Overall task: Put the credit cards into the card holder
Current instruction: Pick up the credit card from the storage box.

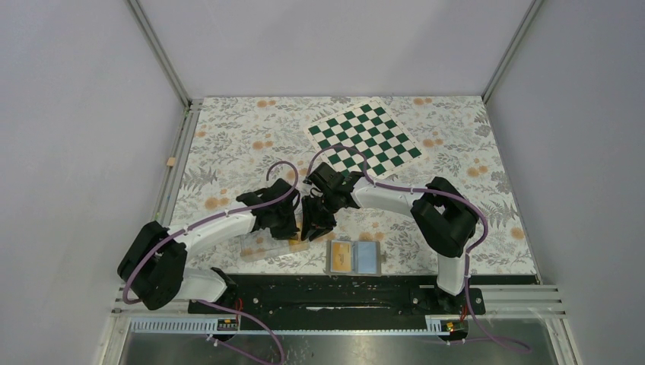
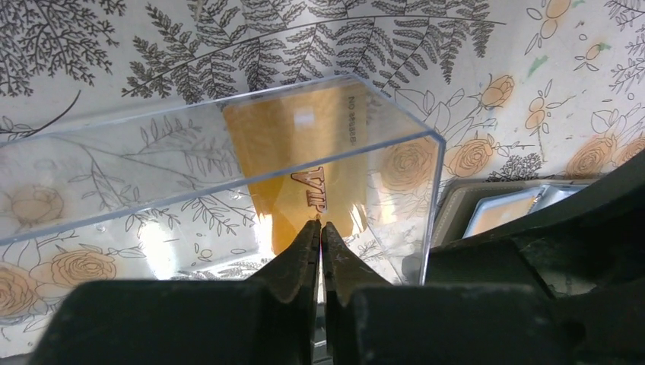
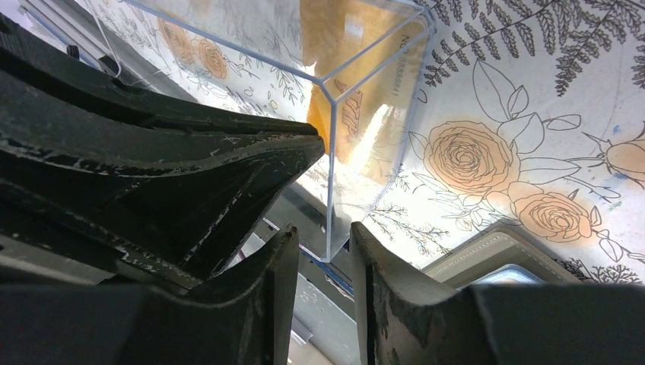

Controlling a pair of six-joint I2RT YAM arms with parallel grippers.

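From above, we see the chessboard (image 1: 363, 137) at 12 o'clock on the worktop (image 1: 228, 137). The holder (image 1: 355, 258) lies open at 6 o'clock by the near edge, with one card (image 1: 340, 257) in its left pocket. The clear tray (image 1: 262, 249) sits just beside it at 9 o'clock.

From the left wrist, we look through the tray's wall at the other card (image 2: 304, 152), orange and marked VIP, inside the tray. The left claw (image 2: 320, 226) is pinched narrow, its tips meeting on that card's near edge. The holder shows at 3 o'clock, partly hidden by the right arm.

From the right wrist, the right claw (image 3: 323, 232) stands narrowly parted astride the tray's upright corner, with a finger against the wall on each side. It holds the tray by that corner. The orange card shows through the tray at 12 o'clock, and a corner of the holder lies at 4 o'clock.
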